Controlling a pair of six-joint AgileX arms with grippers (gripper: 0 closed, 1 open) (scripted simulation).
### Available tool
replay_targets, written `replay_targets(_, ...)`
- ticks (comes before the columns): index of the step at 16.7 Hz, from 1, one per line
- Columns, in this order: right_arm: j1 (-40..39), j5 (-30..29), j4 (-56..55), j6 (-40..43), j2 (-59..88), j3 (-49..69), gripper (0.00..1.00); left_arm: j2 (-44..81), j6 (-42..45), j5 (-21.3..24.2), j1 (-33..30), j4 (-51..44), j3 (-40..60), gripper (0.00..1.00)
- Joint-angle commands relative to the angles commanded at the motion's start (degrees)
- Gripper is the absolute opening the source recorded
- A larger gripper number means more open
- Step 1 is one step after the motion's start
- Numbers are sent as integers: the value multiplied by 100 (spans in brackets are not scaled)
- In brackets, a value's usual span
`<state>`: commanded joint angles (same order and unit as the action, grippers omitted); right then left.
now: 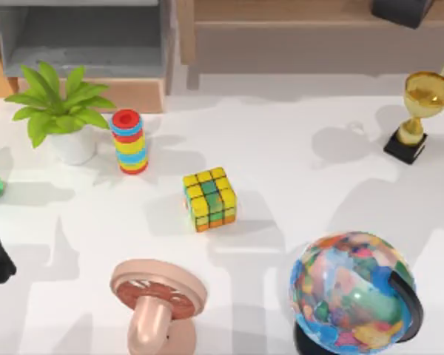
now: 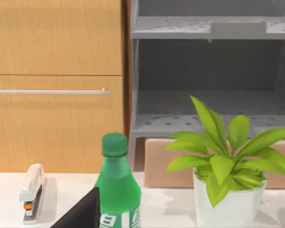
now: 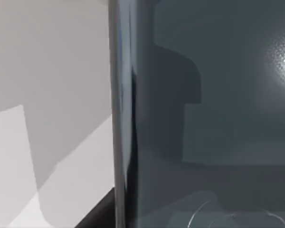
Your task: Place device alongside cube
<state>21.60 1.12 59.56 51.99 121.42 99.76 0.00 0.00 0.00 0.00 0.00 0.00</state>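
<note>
Cube [image 1: 209,198]: small 3x3 puzzle, black grid lines, yellow, green and orange squares, standing near the bench [image 1: 296,148] centre, apart from the striped ring stack [image 1: 129,141] toward the far-left corner. Device [image 3: 213,114]: dark grey-black glossy slab with a rounded edge, seen close in the right wrist view above the white bench; whether either hand is open or closed cannot be told.
</note>
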Motion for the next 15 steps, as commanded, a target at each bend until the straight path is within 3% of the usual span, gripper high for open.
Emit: replay_targets(15,-3208,-70,1007,-5595,-896,526,0,0,0,0,0,0,0,100)
